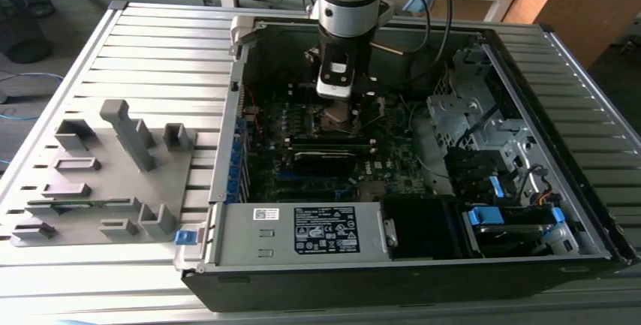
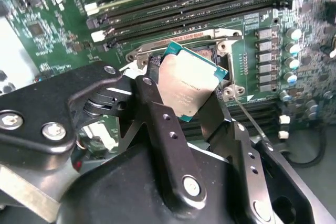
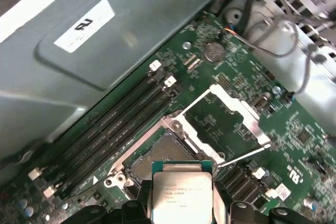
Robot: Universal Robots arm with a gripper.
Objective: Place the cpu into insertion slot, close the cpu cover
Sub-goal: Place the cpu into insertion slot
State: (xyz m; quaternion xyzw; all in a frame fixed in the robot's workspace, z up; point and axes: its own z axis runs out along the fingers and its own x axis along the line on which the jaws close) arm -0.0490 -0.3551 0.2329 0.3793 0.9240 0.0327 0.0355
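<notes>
My gripper (image 2: 185, 86) is shut on the cpu (image 2: 189, 83), a thin square chip with a silver-grey face, pinched by two opposite edges between black fingers (image 2: 157, 109). The chip hangs tilted just above the insertion slot (image 2: 209, 56), a square black socket with a silvery rim. In the first wrist view the cpu (image 3: 181, 195) sits just clear of the slot (image 3: 157, 160). The cpu cover (image 3: 242, 109), a hollow metal frame, is swung open beside the slot, with its wire lever (image 3: 244, 156) sticking out. In the exterior view the gripper (image 1: 338, 113) reaches down into the open computer case.
Long black memory slots (image 3: 113, 127) run beside the socket. A grey power-supply box (image 1: 300, 231) fills the case's near side. Drive bays and cables (image 1: 481, 137) crowd the exterior view's right. A grey fixture plate (image 1: 100, 182) lies outside the case on the left.
</notes>
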